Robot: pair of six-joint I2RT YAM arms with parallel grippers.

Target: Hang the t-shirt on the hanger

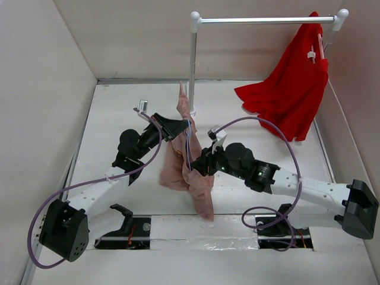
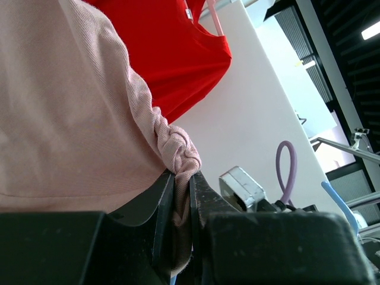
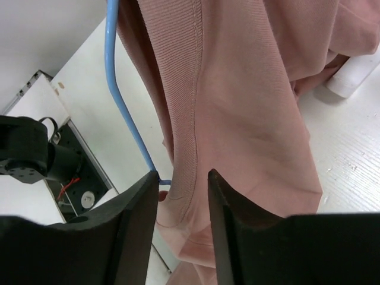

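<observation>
The dusty pink t-shirt hangs bunched above the table centre, with my left gripper shut on a twisted fold near its top. In the left wrist view the cloth is pinched between the jaws of that gripper. A thin bluish wire of the hanger runs down alongside the shirt. My right gripper sits against the shirt's right side. In the right wrist view its jaws stand apart over a shirt seam, and the hanger wire ends at the left fingertip.
A bright red garment hangs from the white rail at the back right. The rail's white post stands just behind the shirt. Side walls close in the table left and right. Dark cutouts lie at the near edge.
</observation>
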